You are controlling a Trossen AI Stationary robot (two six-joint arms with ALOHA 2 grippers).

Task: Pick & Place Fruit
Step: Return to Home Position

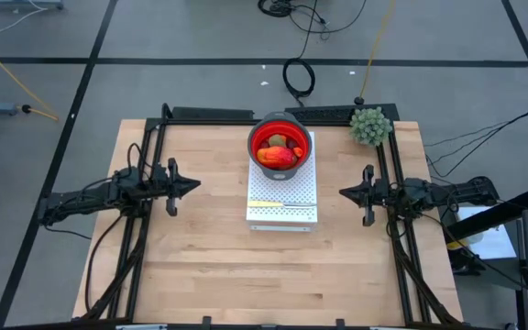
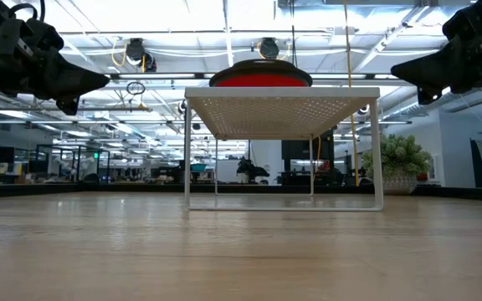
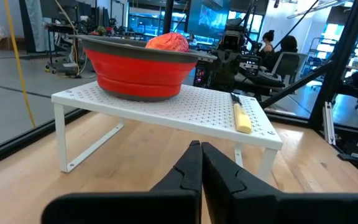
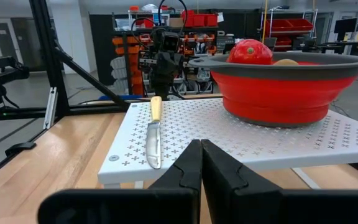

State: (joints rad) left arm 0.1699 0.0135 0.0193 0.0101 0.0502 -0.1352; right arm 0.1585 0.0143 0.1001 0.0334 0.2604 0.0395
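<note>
— Pale wooden bench (image 1: 200,266), open workshop floor all around it. Where is the fruit?
— What I can see of the red-orange and brownish toy fruit (image 1: 278,156) is heaped in the red collapsible strainer bowl with a grey rim (image 1: 250,142). The bowl sits on the white perforated metal shelf (image 1: 282,218), which stands midway between the bench's side edges, towards its far edge.
— And the blade?
— The yellow-handled knife (image 1: 278,203) lies flat across the shelf's near part, apart from the bowl. It was probably put there to keep it out of the arms' way.
— The arms?
— Both are stretched level above the boards and point at each other from the two side edges. The left pincer (image 1: 193,186) and the right pincer (image 1: 344,192) each have their fingers pressed together on nothing, well apart from the shelf. It reads as a rest pose, so I judge the sorting done.
</note>
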